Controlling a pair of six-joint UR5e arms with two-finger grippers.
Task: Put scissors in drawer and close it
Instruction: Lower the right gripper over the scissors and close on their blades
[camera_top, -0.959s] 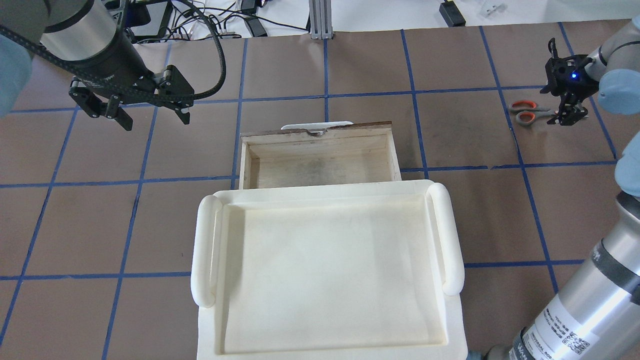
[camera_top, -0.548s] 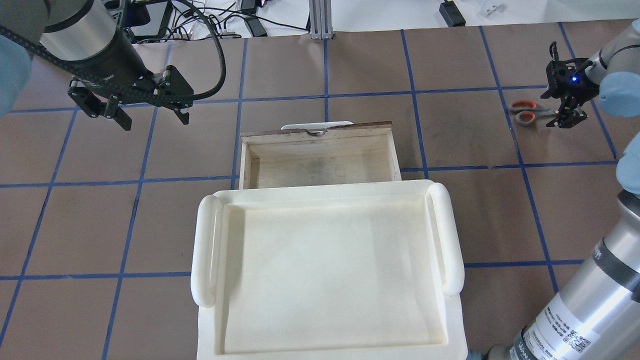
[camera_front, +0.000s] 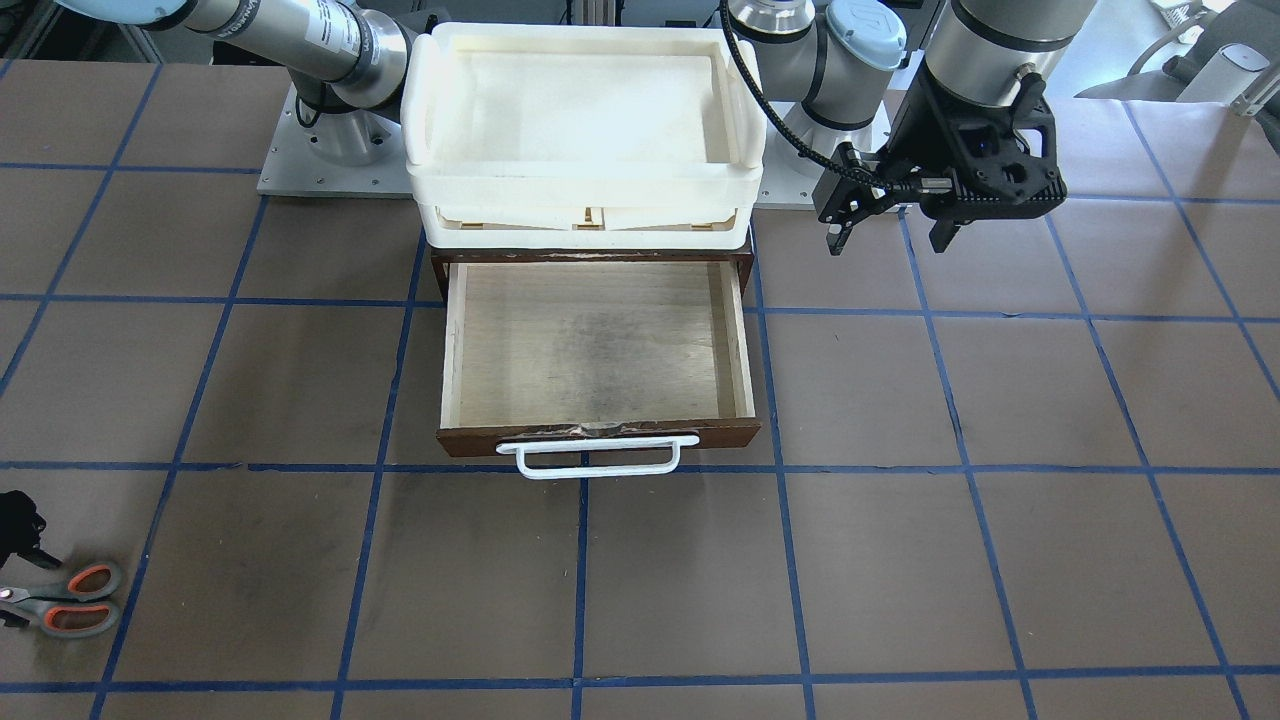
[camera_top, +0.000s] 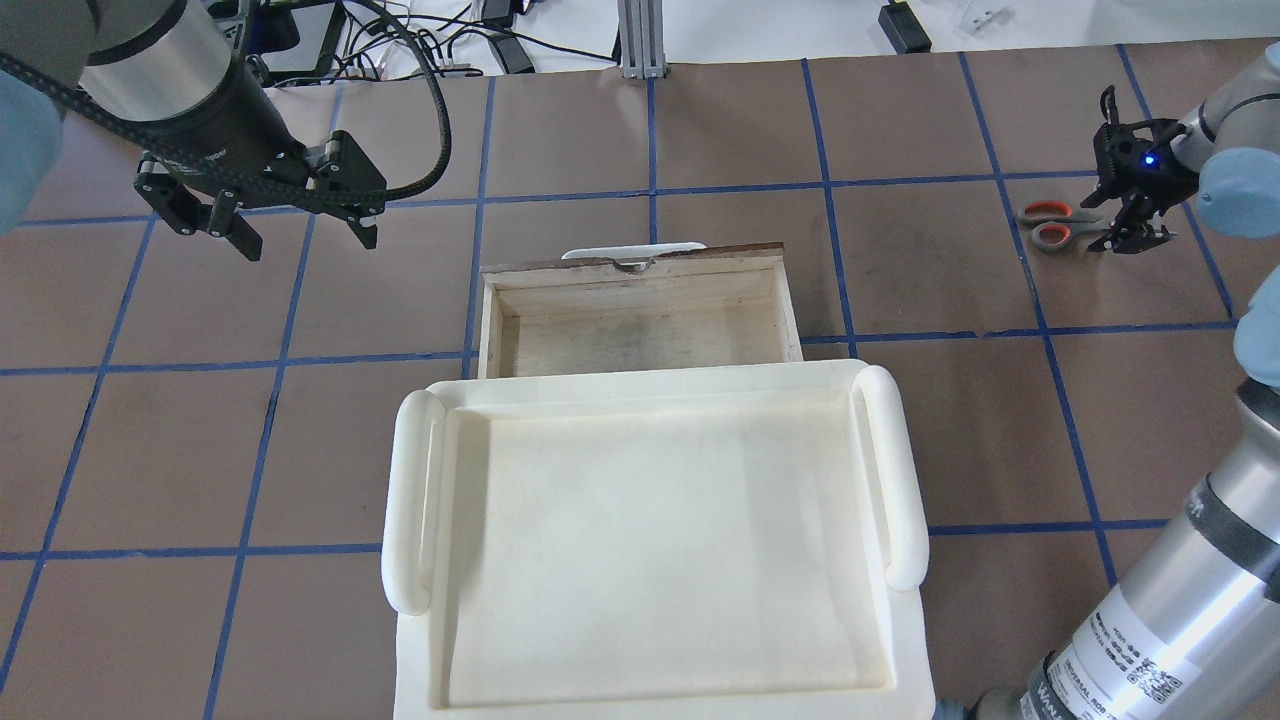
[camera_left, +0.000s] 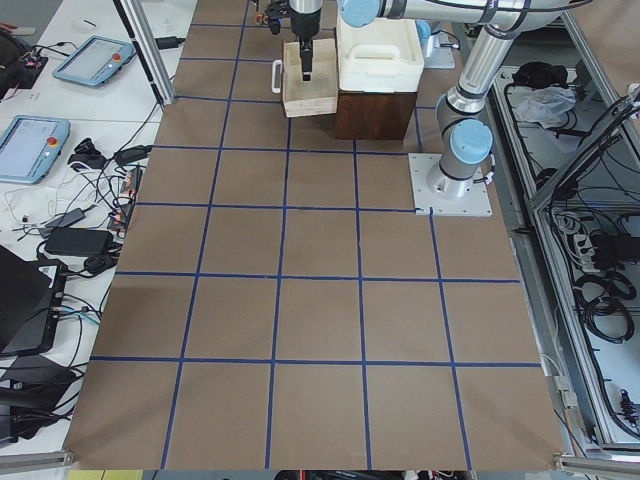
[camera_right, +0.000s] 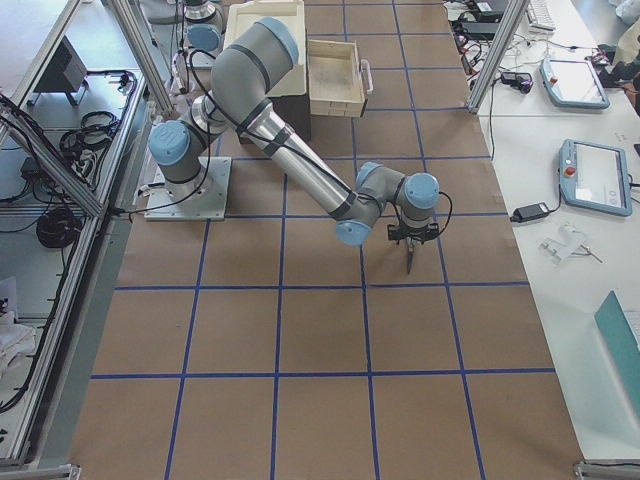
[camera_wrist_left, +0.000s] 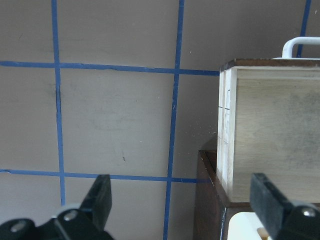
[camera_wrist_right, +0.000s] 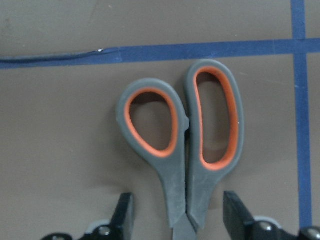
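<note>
The scissors (camera_top: 1050, 222) lie flat on the table at the far right, with grey handles lined orange and the blades pointing right. In the right wrist view the scissors (camera_wrist_right: 182, 145) have their neck between my right gripper's (camera_wrist_right: 182, 220) two open fingers, with a small gap on each side. My right gripper (camera_top: 1137, 238) is low over the table. The wooden drawer (camera_top: 640, 320) stands pulled out and empty, its white handle (camera_front: 597, 460) on the far side. My left gripper (camera_top: 310, 240) is open and empty, hovering left of the drawer (camera_wrist_left: 275, 125).
A large white plastic tray (camera_top: 650, 385) sits on the brown cabinet above the drawer. Blue tape lines grid the brown table. Cables and tablets lie beyond the far edge.
My right gripper has lowered a little over the scissors' neck and stays open. The scissors have not moved. The left arm has hardly moved.
</note>
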